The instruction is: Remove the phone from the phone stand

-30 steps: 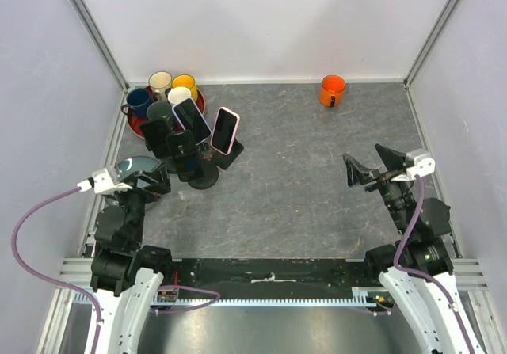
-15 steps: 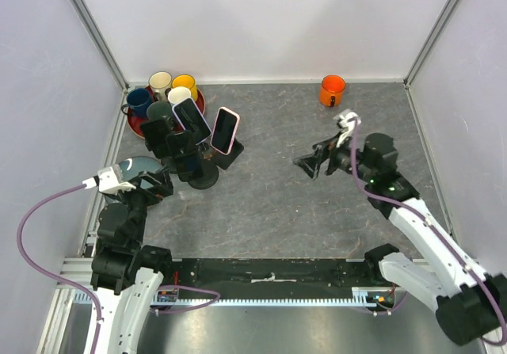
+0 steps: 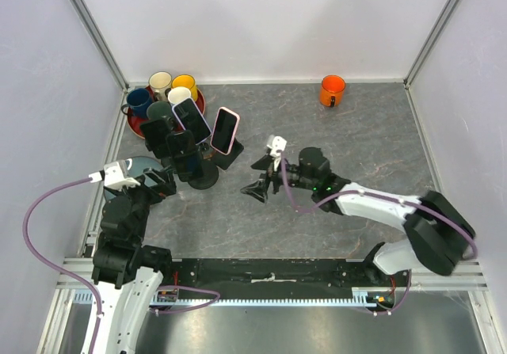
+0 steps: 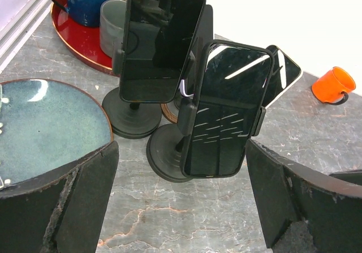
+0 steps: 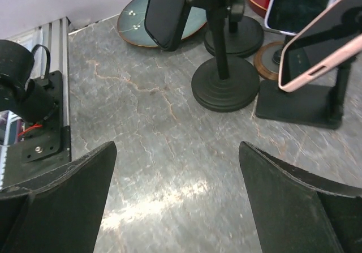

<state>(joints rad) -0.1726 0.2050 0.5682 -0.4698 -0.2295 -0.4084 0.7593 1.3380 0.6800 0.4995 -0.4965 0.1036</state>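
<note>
Black phone (image 4: 226, 108) clamped in stand (image 4: 167, 158); L end effector (image 3: 162, 182) open facing it, R end effector (image 3: 258, 177) open, nothing held.

The left gripper (image 3: 158, 182) sits at 8 o'clock, jaws fully spread, pointing toward 1 o'clock. The right arm (image 3: 372, 203) lies extended low from 4 o'clock toward centre. The right gripper (image 3: 257, 177) faces 9 o'clock, jaws wide apart.

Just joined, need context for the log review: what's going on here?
Both arms face the cluster of phone stands on the table's left side. The right end effector is open, short of the pink-cased phone, not touching it. The left end effector, also open, faces a black phone clamped in its stand. Nothing is held; no phone is off yet.
</note>
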